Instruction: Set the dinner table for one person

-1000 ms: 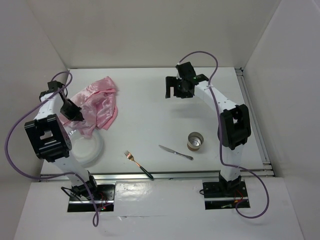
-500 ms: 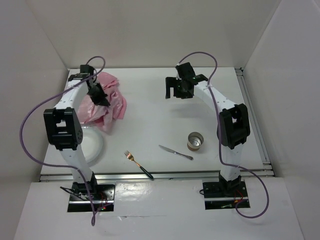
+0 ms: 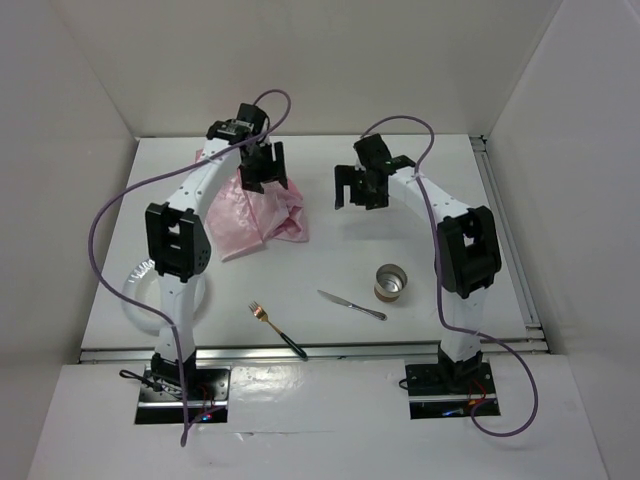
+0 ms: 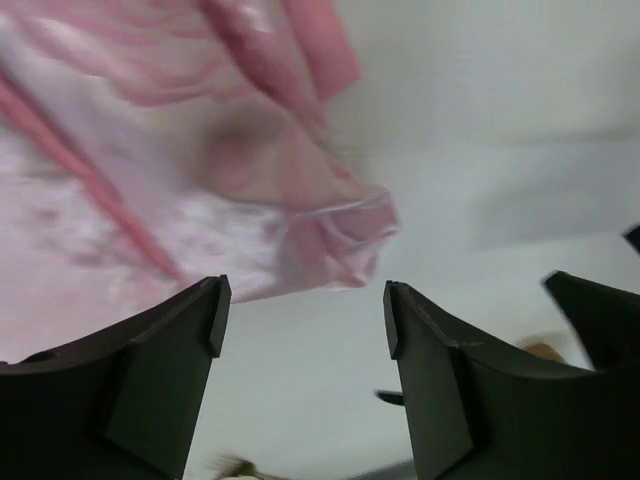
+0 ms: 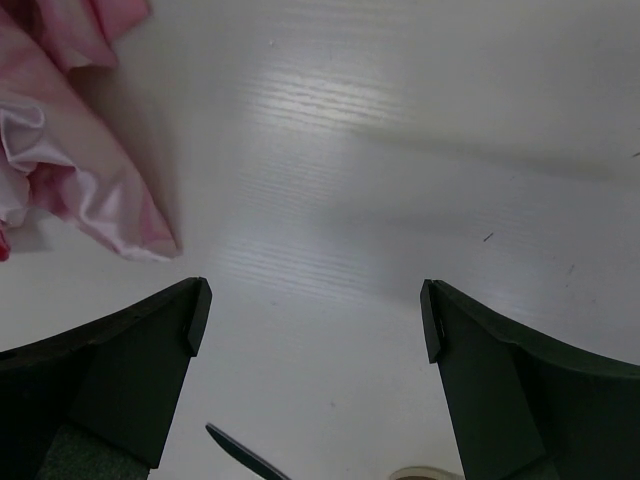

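Top external: crumpled glossy pink cloth on smooth white dinner table.

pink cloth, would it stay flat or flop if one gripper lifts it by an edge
The pink cloth lies crumpled in soft folds, so it probably flops and drapes when lifted. Its satin sheen suggests it could slip from a shallow pinch. It looks thin, so a push would likely bunch it rather than slide it whole.
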